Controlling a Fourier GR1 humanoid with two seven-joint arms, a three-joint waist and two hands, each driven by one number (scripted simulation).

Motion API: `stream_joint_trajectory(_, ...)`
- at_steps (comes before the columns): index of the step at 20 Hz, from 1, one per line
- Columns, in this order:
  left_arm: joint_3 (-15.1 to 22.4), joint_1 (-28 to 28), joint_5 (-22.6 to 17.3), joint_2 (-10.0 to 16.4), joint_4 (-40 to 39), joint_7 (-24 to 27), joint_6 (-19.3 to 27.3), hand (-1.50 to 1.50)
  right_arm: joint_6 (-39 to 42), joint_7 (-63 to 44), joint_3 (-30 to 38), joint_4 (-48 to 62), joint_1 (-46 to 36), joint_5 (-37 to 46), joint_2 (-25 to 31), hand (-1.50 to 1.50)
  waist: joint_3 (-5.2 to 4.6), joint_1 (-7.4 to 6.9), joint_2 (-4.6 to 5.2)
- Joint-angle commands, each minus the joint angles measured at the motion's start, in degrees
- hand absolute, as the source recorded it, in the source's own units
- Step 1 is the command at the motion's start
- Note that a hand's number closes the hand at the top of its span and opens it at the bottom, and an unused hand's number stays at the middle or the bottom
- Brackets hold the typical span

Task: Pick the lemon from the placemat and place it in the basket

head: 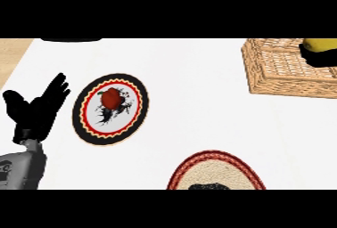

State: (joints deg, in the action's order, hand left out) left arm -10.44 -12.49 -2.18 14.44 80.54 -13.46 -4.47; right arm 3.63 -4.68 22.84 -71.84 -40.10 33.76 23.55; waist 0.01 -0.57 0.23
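Now the lemon [321,44] sits at the frame's upper right edge, over the basket [289,87], with the right hand [319,59] curled round it. It looks light, firm and waxy-smooth, and is best held across its middle. The left hand [36,111] rests open at far left.

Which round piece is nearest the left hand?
The black-rimmed plate with yellow zigzag ring, beside the left hand; the red-rimmed placemat lies farther right.

Woven wicker basket [289,84], braided fabric placemat [217,171]
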Motion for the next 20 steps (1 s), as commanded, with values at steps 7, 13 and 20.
stream_joint_trajectory(7, 0.3, -1.9, 0.1, -1.4, -2.8, 1.0, 0.2, 0.00, -9.1, 5.4, 0.9, 22.4, -8.9, 0.7, 3.1, -1.50, 0.00, -0.20, 0.00)
stream_joint_trajectory(13, -0.4, -2.2, 0.6, -0.2, -3.9, 2.0, -0.4, 0.00, -9.8, 13.2, 4.5, 28.6, -12.7, -5.2, 4.0, -1.50, 0.01, -0.30, 0.08)
stream_joint_trajectory(20, 0.3, -1.4, 0.7, -0.9, -1.1, -0.9, 0.5, 0.00, -6.4, 9.5, 18.2, 30.8, -10.7, -17.5, 11.7, -1.50, 0.07, 0.52, -0.07)
